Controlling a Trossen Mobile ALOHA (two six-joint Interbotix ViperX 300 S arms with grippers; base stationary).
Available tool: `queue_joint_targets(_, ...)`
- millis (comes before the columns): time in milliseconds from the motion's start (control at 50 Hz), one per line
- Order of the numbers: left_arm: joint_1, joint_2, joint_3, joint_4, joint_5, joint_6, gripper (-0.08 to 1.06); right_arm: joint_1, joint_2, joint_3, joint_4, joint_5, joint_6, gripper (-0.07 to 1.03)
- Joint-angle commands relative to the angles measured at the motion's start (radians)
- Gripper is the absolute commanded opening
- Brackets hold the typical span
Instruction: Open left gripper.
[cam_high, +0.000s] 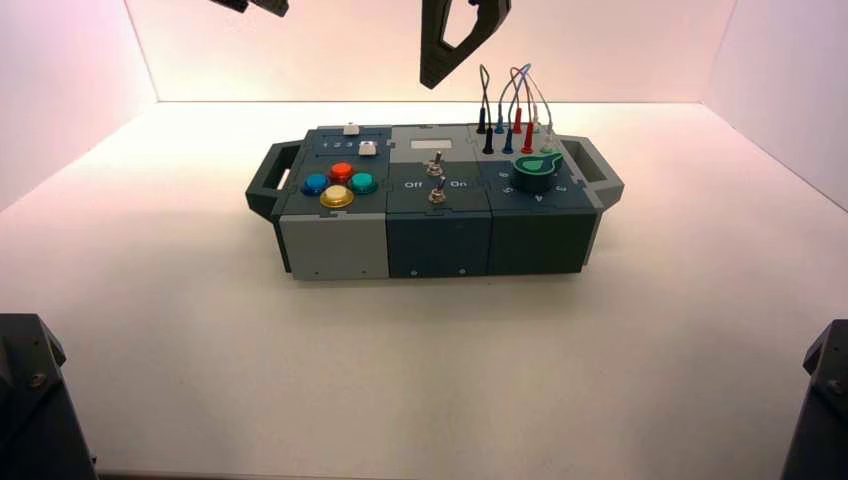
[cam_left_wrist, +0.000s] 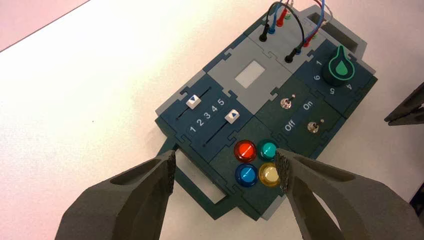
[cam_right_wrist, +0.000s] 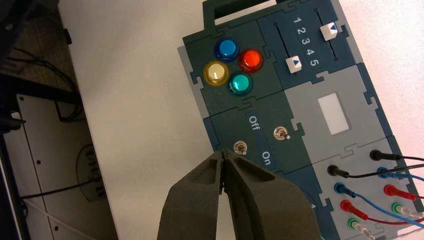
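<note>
My left gripper (cam_left_wrist: 229, 170) hangs high above the box's left end. Its jaws stand wide apart and hold nothing. In the high view only its tips (cam_high: 252, 5) show at the top left. Below it in the left wrist view lie the four round buttons: red (cam_left_wrist: 245, 150), teal (cam_left_wrist: 268, 148), blue (cam_left_wrist: 246, 174) and yellow (cam_left_wrist: 270, 174). My right gripper (cam_right_wrist: 222, 159) is shut and empty, high above the box's middle; in the high view it is the tall claw (cam_high: 455, 35) at the top centre.
The box (cam_high: 435, 240) stands mid-table with a handle (cam_high: 268, 180) at each end. It bears two sliders (cam_left_wrist: 193, 101), two toggle switches (cam_left_wrist: 286, 103) lettered Off and On, a green-marked knob (cam_left_wrist: 340, 67) and plugged wires (cam_high: 512, 100). White walls surround the table.
</note>
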Motion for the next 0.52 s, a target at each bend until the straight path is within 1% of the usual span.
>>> queue_joint_targets(20,-0.003,-0.005,-0.014,-0.002,-0.006,0.006,1.02,-0.005,-0.020,-0.011,0.003,-0.005,-0.008,-0.02)
queue_joint_targets(520,-0.003,0.003,-0.011,0.000,-0.006,0.006,1.02,-0.005,-0.015,-0.011,0.003,-0.006,-0.006,-0.02)
